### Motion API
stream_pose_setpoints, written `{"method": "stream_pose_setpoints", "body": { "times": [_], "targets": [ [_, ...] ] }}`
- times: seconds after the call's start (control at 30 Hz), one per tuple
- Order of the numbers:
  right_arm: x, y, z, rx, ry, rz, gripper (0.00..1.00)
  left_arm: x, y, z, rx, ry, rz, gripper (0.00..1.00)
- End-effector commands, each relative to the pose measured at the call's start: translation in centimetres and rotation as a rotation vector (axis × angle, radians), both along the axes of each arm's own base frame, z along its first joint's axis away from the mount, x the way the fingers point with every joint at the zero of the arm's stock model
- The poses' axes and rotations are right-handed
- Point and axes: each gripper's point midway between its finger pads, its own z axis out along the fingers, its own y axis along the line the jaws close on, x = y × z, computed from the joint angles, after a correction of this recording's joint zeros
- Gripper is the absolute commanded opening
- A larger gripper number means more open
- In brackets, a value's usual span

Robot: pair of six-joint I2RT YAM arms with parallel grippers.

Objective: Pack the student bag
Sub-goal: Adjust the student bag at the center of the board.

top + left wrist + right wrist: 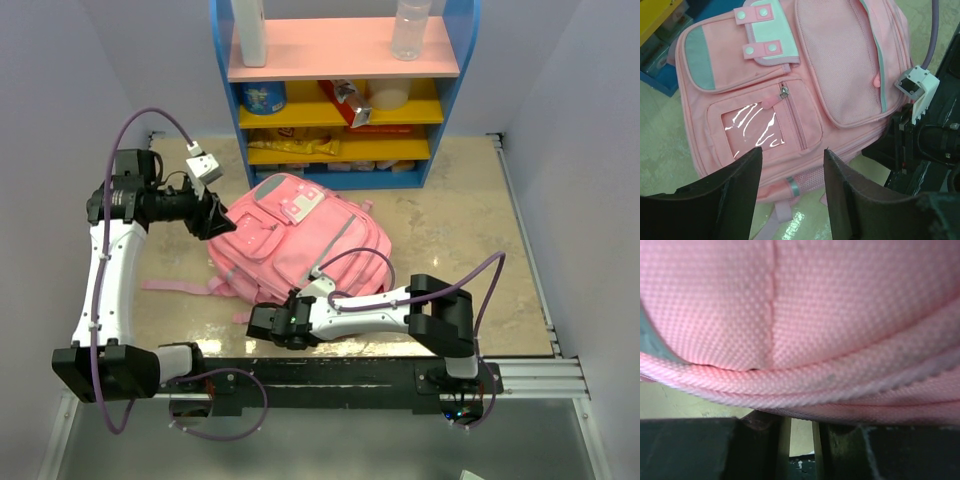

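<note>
The student bag, pink with a grey zip strip and a clear-windowed front pocket, lay flat, its long axis running diagonally between both grippers. The right gripper, the nearer, met the bag's edge just beyond narrowly gapped fingers; whether they pinched fabric could not be told. The left gripper hovered above it, fingers spread and empty.

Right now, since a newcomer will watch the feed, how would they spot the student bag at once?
Find the blue shelf unit at the far side; on the beige table before it lies the student bag. It is the only large, soft pink thing, with grey trim.
</note>
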Motion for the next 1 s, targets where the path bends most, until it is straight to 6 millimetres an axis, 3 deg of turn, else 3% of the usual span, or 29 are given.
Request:
{"method": "stream_pose_setpoints", "body": {
  "times": [0.0,0.27,0.37,0.5,0.63,0.77,0.8,0.87,0.97],
  "targets": [
    [1.1,-0.5,1.0,-0.043,-0.058,-0.015,0.20,-0.2,-0.2,0.0,-0.021,-0.027,-0.034,0.56],
    [1.6,0.0,2.7,-0.058,-0.107,0.030,0.13,-0.9,0.2,-3.3,0.033,-0.033,-0.073,0.60],
    [1.1,-0.1,1.8,-0.078,-0.097,0.063,0.03,-1.1,0.0,-4.0,0.024,-0.018,-0.092,0.60],
    [0.6,1.9,0.8,-0.095,-0.107,0.159,0.00,-1.0,-0.3,-3.7,0.004,-0.021,-0.099,0.59],
    [-0.1,4.9,2.6,-0.134,-0.162,0.239,0.00,-1.4,-0.6,-4.1,-0.012,-0.023,-0.120,0.61],
    [-1.3,3.7,3.2,-0.194,-0.175,0.261,0.00,-2.8,-0.9,-5.8,0.039,-0.131,-0.271,0.83],
    [-1.5,3.5,3.3,-0.182,-0.176,0.264,0.00,-4.6,-1.0,-6.9,0.037,-0.084,-0.319,0.87],
    [-1.8,2.7,3.6,-0.151,-0.176,0.268,0.00,-5.6,-1.0,-8.2,0.058,-0.109,-0.412,1.00],
    [-2.6,1.7,3.6,-0.143,-0.188,0.298,0.00,-6.2,-1.1,-9.5,0.064,-0.118,-0.455,1.00]
  ]
}}
